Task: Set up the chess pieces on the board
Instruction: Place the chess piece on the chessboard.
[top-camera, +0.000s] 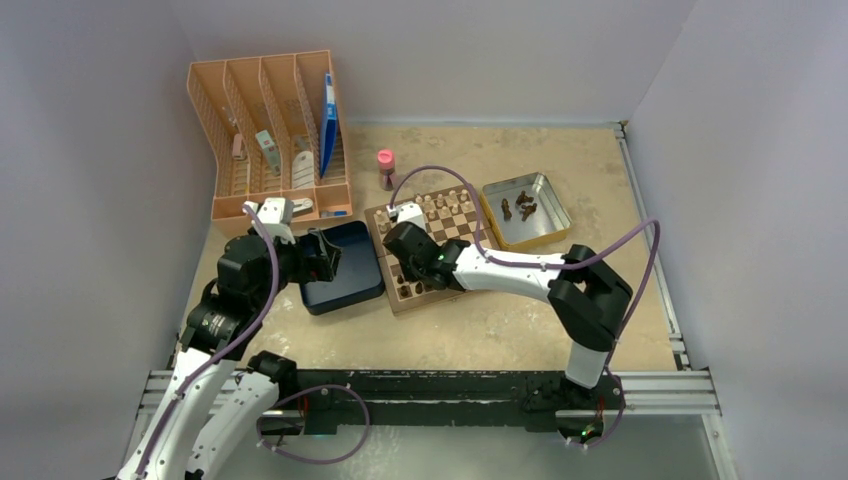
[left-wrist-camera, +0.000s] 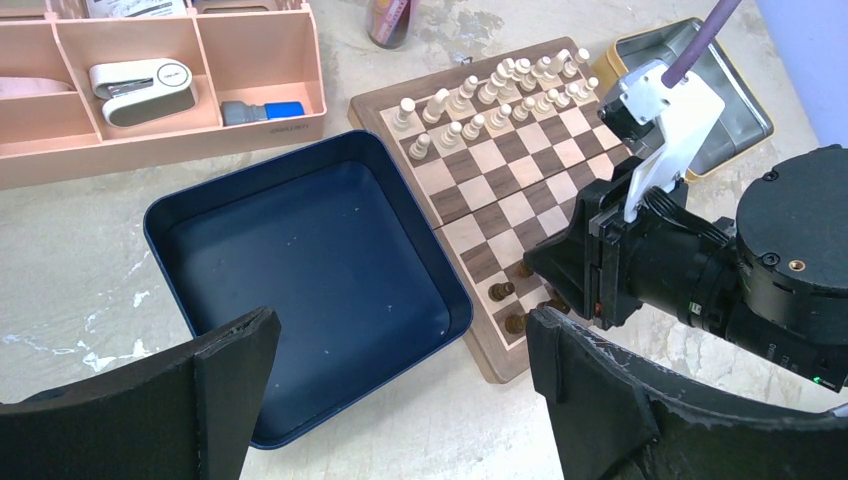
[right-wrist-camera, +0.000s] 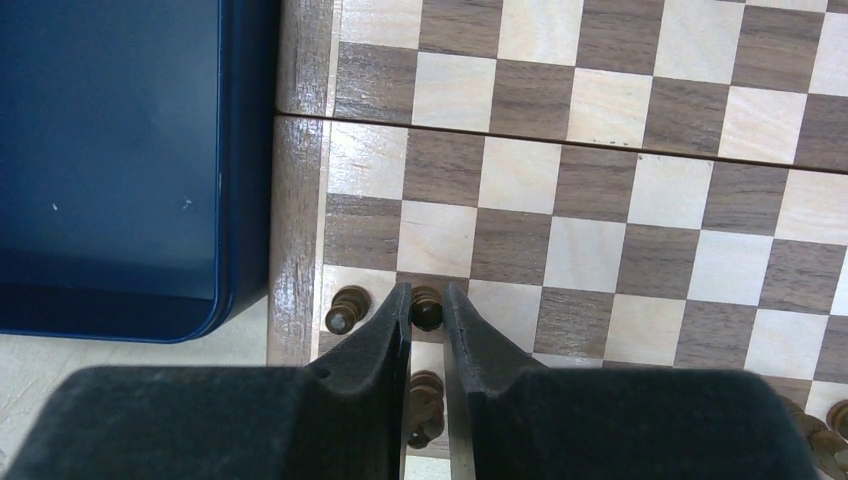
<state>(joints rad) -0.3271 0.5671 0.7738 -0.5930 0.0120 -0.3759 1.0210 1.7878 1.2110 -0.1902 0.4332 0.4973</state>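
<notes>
The board (top-camera: 455, 228) (right-wrist-camera: 600, 200) lies mid-table with cream pieces (top-camera: 440, 205) lined up along its far rows. My right gripper (right-wrist-camera: 427, 300) (top-camera: 402, 272) reaches down at the board's near left corner. Its jaws are shut on a dark chess piece (right-wrist-camera: 427, 310) that stands upright on a square. Another dark piece (right-wrist-camera: 347, 308) stands one square to its left, and one more (right-wrist-camera: 425, 400) shows between the fingers nearer the edge. More dark pieces (top-camera: 520, 205) lie in the tin. My left gripper (left-wrist-camera: 400, 330) (top-camera: 328, 255) hangs open over the dark blue box (left-wrist-camera: 300, 260), holding nothing.
The blue box (top-camera: 340, 265) touches the board's left edge. A metal tin (top-camera: 490, 190) sits right of the board. A peach desk organizer (top-camera: 270, 130) with a stapler stands at the back left, and a small pink-topped bottle (top-camera: 386, 168) stands behind the board.
</notes>
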